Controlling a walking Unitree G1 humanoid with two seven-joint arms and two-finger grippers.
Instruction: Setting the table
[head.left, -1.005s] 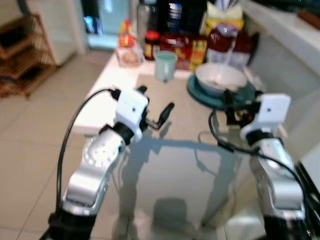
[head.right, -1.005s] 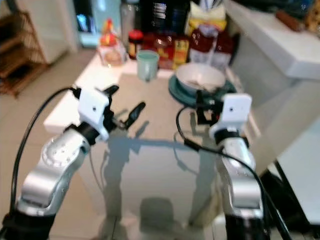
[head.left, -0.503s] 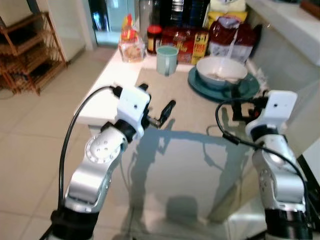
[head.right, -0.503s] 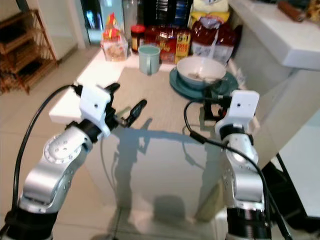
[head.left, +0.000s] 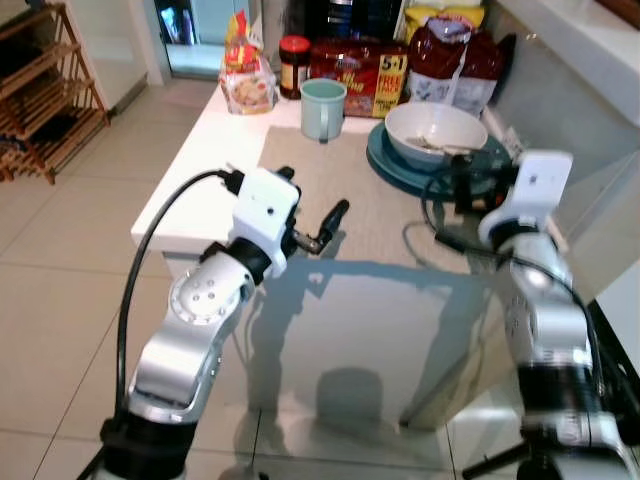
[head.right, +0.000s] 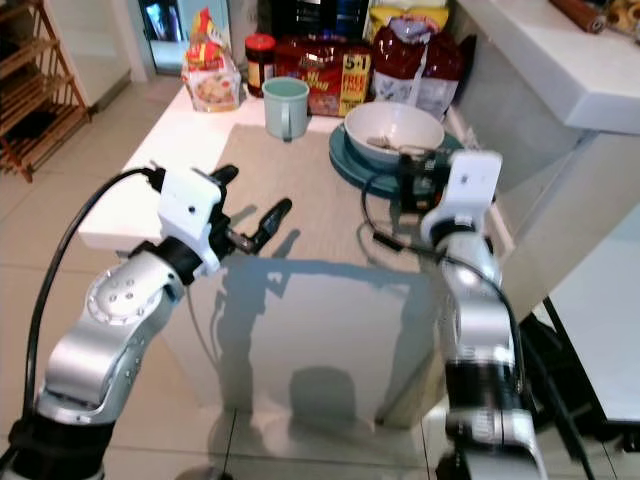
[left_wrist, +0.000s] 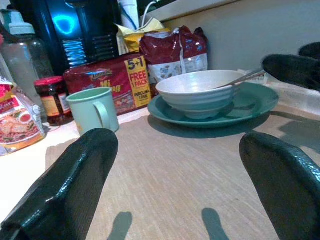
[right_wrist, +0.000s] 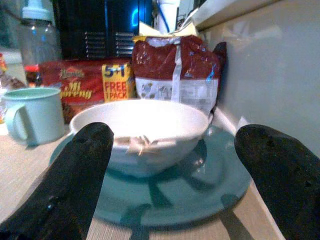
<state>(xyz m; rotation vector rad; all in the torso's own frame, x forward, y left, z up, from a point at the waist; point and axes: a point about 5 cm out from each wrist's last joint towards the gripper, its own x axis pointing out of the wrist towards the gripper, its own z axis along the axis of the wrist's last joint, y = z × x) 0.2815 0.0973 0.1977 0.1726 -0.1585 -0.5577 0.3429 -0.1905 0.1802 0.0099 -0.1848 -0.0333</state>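
Observation:
A white bowl (head.left: 436, 130) with a metal utensil (left_wrist: 241, 78) in it sits on a teal plate (head.left: 392, 170) at the far right of a beige placemat (head.left: 365, 215). A mint green mug (head.left: 323, 108) stands to the plate's left. My left gripper (head.left: 312, 196) hovers open over the placemat's near left part, with nothing between its fingers (left_wrist: 75, 180). My right gripper (right_wrist: 175, 147) is open at the plate's near edge and faces the bowl, its fingers (right_wrist: 80, 170) spread narrower than the bowl.
Behind the mug and plate stand a red noodle pack (head.left: 358, 62), a dark red bag (head.left: 455, 58), a red-lidded jar (head.left: 294, 66) and a snack bag (head.left: 244, 85). A pale wall (head.left: 590, 150) borders the table's right side. A wooden rack (head.left: 40, 100) stands on the tiled floor at left.
My right arm has reached forward, bringing its gripper up to the plate's near edge. The left arm holds its place. The view has shifted and sharpened.

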